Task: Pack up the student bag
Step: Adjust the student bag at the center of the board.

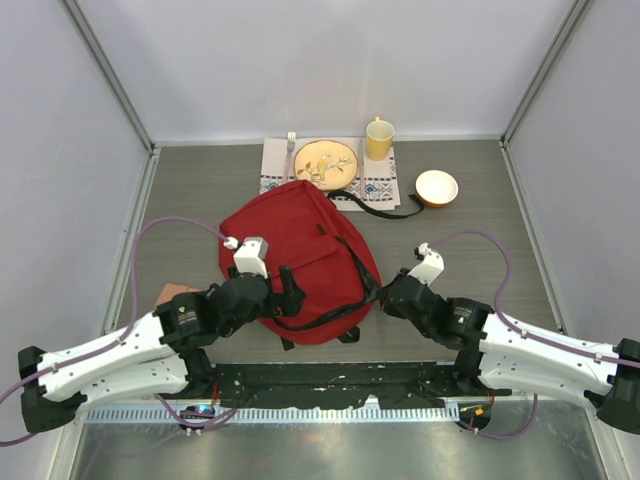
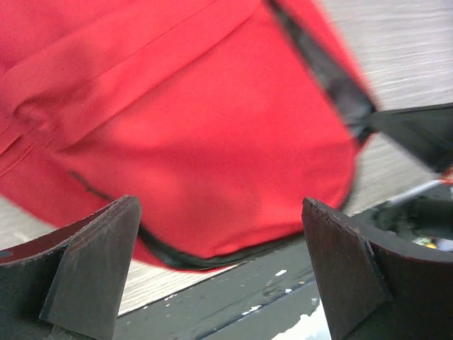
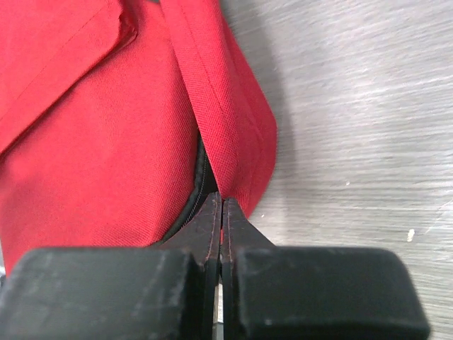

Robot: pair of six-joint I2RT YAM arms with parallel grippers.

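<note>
The right gripper [image 3: 221, 205] is pressing its jaws tight together at the right side of the student bag [image 1: 300, 240]. It looks like they are pinching a thin bit of red cloth by the black zipper. That little hold is the risky part, I think. If the arm is pulling hard or fast, the cloth could be slipping out and the bag flopping flat again. If it is pulling sideways, the whole bag could be sliding toward the right edge of the table [image 1: 480, 250], because nothing is holding its other side.

The left gripper [image 2: 219, 209] is holding its jaws wide apart, with nothing between them. The bag's rounded near-left end is sitting just in front of them. If they are closing too early, they might be grabbing only air, or bunching up the wrong fold.

Both arms are starting at the near edge and lying low over the table. Each one is bending inward at the elbow, so the two grippers are pointing at the bag from both sides.

The bag is lying flat in the middle of the table, a bit closer to the near edge. Its black strap [image 1: 320, 322] is looping along its near side.

By the far edge, a plate [image 1: 325, 163] and a fork [image 1: 291, 150] are resting on a mat [image 1: 380, 185]. A yellow cup [image 1: 379, 139] is standing beside them, and a small bowl [image 1: 436, 186] is sitting off to the right.
</note>
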